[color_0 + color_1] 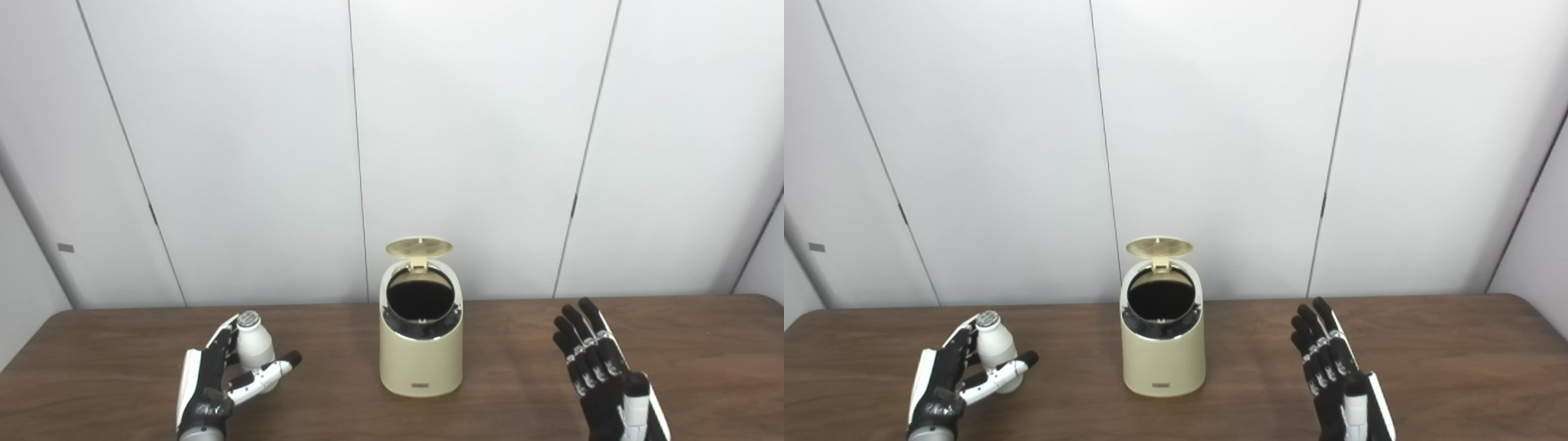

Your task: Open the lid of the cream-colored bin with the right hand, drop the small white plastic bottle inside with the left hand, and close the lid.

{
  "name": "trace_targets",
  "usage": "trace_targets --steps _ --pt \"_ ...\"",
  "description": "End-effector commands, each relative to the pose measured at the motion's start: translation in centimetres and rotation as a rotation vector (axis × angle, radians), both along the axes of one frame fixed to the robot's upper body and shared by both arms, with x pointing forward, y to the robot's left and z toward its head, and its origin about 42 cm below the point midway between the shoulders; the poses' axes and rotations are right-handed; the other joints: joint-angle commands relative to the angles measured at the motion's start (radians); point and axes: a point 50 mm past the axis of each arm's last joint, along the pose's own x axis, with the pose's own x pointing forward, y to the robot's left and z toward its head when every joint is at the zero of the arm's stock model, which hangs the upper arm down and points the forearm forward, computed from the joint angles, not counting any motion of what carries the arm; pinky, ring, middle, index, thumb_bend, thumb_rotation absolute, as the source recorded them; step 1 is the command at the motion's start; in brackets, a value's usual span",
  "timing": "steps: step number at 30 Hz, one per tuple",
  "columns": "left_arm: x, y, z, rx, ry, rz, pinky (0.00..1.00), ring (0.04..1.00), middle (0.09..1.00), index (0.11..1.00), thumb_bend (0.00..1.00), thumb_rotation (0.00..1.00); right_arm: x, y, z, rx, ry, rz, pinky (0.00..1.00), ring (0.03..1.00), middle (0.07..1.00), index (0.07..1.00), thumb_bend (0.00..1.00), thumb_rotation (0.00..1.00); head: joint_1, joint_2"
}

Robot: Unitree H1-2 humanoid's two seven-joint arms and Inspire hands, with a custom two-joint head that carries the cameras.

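The cream-colored bin (421,358) stands at the table's middle with its round lid (419,247) flipped up at the back, so the dark inside shows. The small white plastic bottle (254,346) stands upright on the table at the left. My left hand (214,380) cups it. The fingers (222,343) are stretched along its left side and the thumb lies across its lower front, not curled tight. My right hand (603,376) hovers open to the right of the bin, fingers straight and apart, holding nothing.
The brown wooden table (520,367) runs the full width, with its far edge against white wall panels. Nothing else stands on it. Bare tabletop separates each hand from the bin.
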Motion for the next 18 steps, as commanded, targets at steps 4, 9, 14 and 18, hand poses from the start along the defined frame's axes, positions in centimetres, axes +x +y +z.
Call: trace_targets --steps 4,9,14,18 --pt "0.36 0.0 1.83 0.024 -0.101 0.016 0.77 0.817 0.805 0.828 0.99 0.22 -0.02 -0.03 1.69 0.01 -0.068 -0.001 0.96 0.939 0.929 0.944 0.93 0.86 -0.001 0.005" --pt "0.58 -0.05 1.56 -0.086 -0.181 0.08 0.57 0.633 0.647 0.652 0.89 0.01 -0.25 -0.02 1.65 0.019 -0.062 0.005 0.97 0.945 0.936 0.951 0.92 0.86 -0.003 0.006" --pt "1.01 0.12 1.51 -0.108 -0.24 0.118 0.41 0.468 0.478 0.493 0.51 0.0 -0.33 -0.03 1.49 0.026 -0.059 0.009 0.97 0.943 0.935 0.946 0.92 0.85 -0.003 0.006" --pt "1.26 0.26 1.6 -0.09 -0.26 0.123 0.39 0.459 0.493 0.472 0.5 0.0 -0.44 0.1 1.48 0.034 -0.06 0.013 0.98 0.947 0.937 0.948 0.91 0.85 -0.008 0.006"
